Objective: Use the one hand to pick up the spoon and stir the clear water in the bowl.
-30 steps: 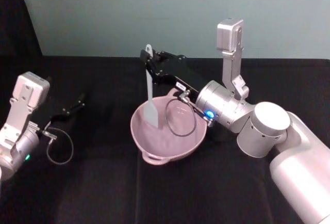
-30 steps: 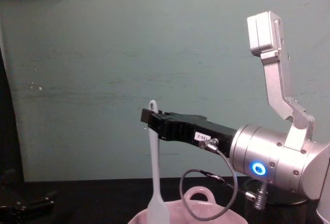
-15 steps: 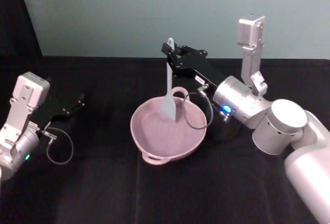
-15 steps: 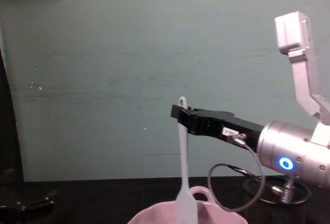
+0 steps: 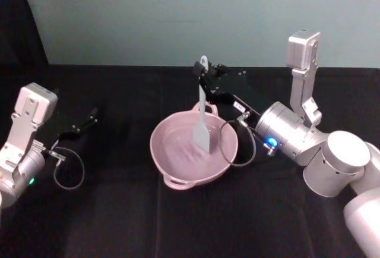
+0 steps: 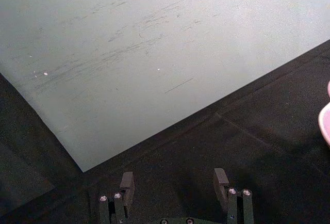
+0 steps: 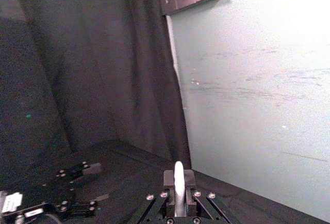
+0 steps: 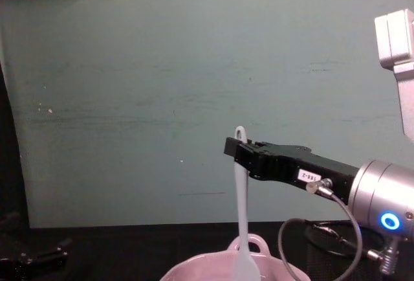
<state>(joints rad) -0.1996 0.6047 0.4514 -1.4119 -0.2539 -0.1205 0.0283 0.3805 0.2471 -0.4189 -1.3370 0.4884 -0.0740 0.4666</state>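
Your right gripper (image 5: pixel 205 83) reaches in from the right, above the far side of the bowl (image 5: pixel 159 161). It is clamped on the spoon (image 5: pixel 202 106) high on the handle, just below the hole at its end. In the right wrist view the two fingers (image 7: pixel 168 178) press on either side of the white handle (image 7: pixel 178 176) with no gap.

The spoon hangs almost upright, with its hole end up. Its flat head is down inside the bowl, towards the right and far part of it. From the chest view you see the handle (image 8: pixel 241 197) drop straight from the gripper (image 8: pixel 237 149) to below the bowl's rim (image 8: pixel 194 270).

The water (image 5: pixel 178 151) shows as a pale sheen on the bowl's floor. You cannot tell how deep the spoon head sits in it.

The bowl stands mid-table on the black cloth (image 5: pixel 119 222), with one loop handle at the near rim and one at the far rim.

Your left gripper (image 5: pixel 93 115) is parked well to the left, low over the cloth, apart from the bowl. Its fingers (image 6: pixel 127 182) stand apart with nothing between them.
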